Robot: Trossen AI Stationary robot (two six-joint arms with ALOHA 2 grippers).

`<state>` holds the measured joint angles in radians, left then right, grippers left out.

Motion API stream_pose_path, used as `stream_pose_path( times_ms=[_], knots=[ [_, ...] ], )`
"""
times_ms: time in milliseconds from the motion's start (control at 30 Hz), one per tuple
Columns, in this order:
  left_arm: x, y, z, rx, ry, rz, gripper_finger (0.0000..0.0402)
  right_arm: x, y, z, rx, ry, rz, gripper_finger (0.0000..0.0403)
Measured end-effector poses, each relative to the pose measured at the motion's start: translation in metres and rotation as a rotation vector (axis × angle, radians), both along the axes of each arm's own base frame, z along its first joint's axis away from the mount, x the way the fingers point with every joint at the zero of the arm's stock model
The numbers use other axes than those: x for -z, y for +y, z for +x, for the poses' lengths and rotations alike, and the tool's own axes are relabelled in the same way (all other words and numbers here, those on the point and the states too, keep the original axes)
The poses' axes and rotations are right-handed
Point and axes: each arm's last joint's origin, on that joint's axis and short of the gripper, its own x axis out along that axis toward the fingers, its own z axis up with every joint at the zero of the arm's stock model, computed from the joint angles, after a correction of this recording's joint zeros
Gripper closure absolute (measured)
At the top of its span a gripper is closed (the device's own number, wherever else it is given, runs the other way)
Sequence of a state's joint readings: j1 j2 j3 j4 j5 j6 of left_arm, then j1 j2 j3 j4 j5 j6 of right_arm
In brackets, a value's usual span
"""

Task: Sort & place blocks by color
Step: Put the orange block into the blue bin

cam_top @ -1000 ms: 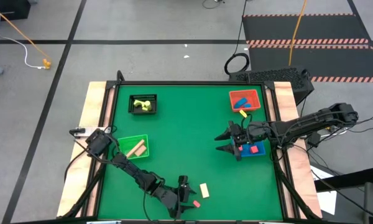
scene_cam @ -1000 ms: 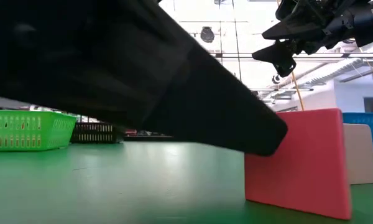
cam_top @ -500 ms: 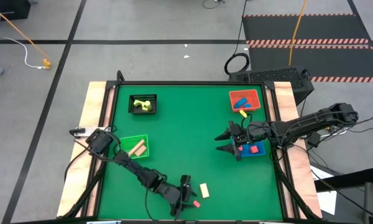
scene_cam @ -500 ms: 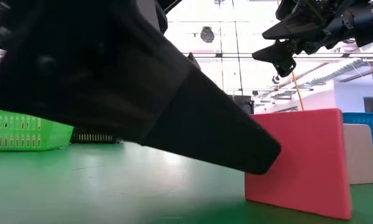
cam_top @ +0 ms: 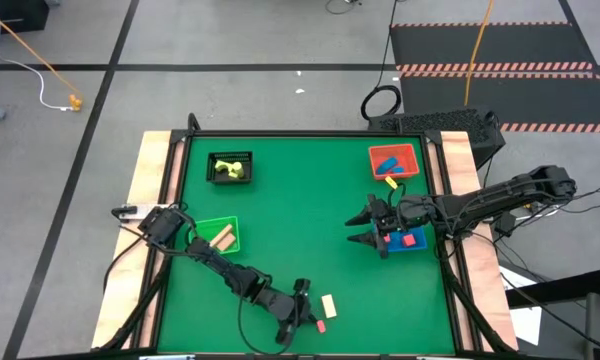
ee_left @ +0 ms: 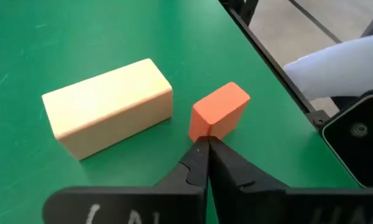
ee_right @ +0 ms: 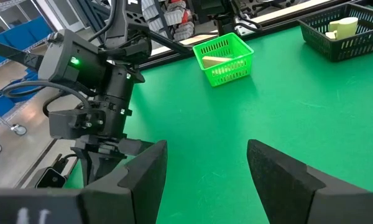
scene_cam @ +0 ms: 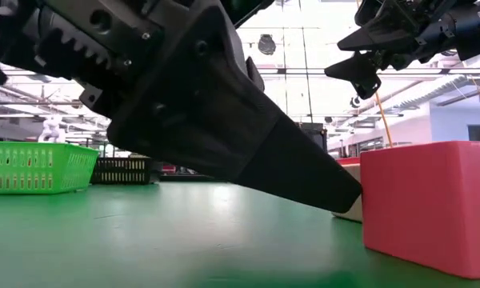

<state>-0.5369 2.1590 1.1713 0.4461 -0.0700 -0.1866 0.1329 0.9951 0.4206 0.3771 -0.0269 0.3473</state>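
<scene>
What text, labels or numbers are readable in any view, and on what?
None can be read.
Left gripper: white marks on its body at the picture's edge, cut off, unreadable.
Red block, cream block, green bin: no print.
Right gripper: white marks too, cut off, unreadable.

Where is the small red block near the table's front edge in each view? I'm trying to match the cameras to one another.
High view: the red block lies near the front edge, at the left gripper.
Low view: large at the right, resting on the mat.
Left wrist view: centre, just ahead of the shut fingertips.
Right wrist view: not visible.
Shared landmark: the cream block beside it.
</scene>
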Motion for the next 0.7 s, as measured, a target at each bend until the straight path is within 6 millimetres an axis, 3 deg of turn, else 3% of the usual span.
stream_pose_path(
  times_ms=[167, 400, 567, 700],
  knots=[
    [0.000, -0.001, 0.000, -0.042, 0.032, -0.065, 0.0372, 0.000, 0.000, 0.000, 0.000, 0.000, 0.000, 0.0188],
    [-0.001, -0.004, -0.002, -0.120, 0.054, -0.149, 0.0303, 0.000, 0.000, 0.000, 0.000, 0.000, 0.000, 0.0188],
    [-0.013, -0.017, -0.003, -0.078, -0.057, -0.213, 0.0246, 0.000, 0.000, 0.000, 0.000, 0.000, 0.000, 0.0188],
    [-0.014, -0.024, -0.007, -0.016, -0.113, -0.135, 0.0208, 0.000, 0.000, 0.000, 0.000, 0.000, 0.000, 0.0188]
  ],
)
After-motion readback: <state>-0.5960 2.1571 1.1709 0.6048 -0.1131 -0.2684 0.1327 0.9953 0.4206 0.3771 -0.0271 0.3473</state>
